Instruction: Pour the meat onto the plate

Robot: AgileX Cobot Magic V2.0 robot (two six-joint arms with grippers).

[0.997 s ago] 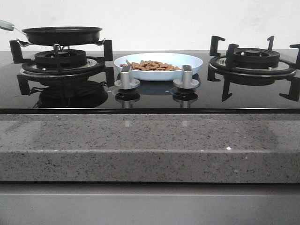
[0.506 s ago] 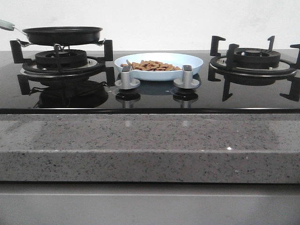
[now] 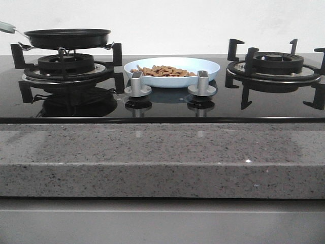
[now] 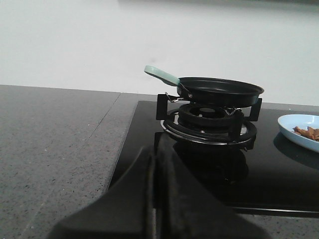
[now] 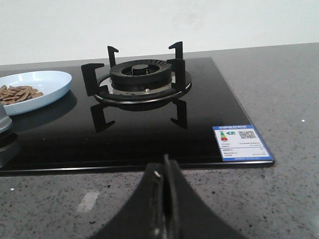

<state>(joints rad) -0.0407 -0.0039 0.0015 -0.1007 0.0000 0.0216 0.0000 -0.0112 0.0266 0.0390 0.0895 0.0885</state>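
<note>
The pale-blue plate (image 3: 172,71) sits on the black glass hob between the two burners, and the orange-brown meat (image 3: 162,71) lies heaped in it. The plate's edge with some meat also shows in the left wrist view (image 4: 301,131) and the right wrist view (image 5: 35,90). The black frying pan (image 3: 67,37) with its pale-green handle (image 4: 162,75) rests on the left burner. My left gripper (image 4: 155,152) is shut and holds nothing, low over the hob's near left corner. My right gripper (image 5: 164,164) is shut and holds nothing, above the granite counter before the right burner. Neither gripper shows in the front view.
The right burner grate (image 3: 274,66) stands bare. Two silver knobs (image 3: 137,84) (image 3: 201,84) rise in front of the plate. A speckled granite counter (image 3: 162,157) runs along the front. A blue-and-white label (image 5: 241,142) is stuck on the hob's near right corner.
</note>
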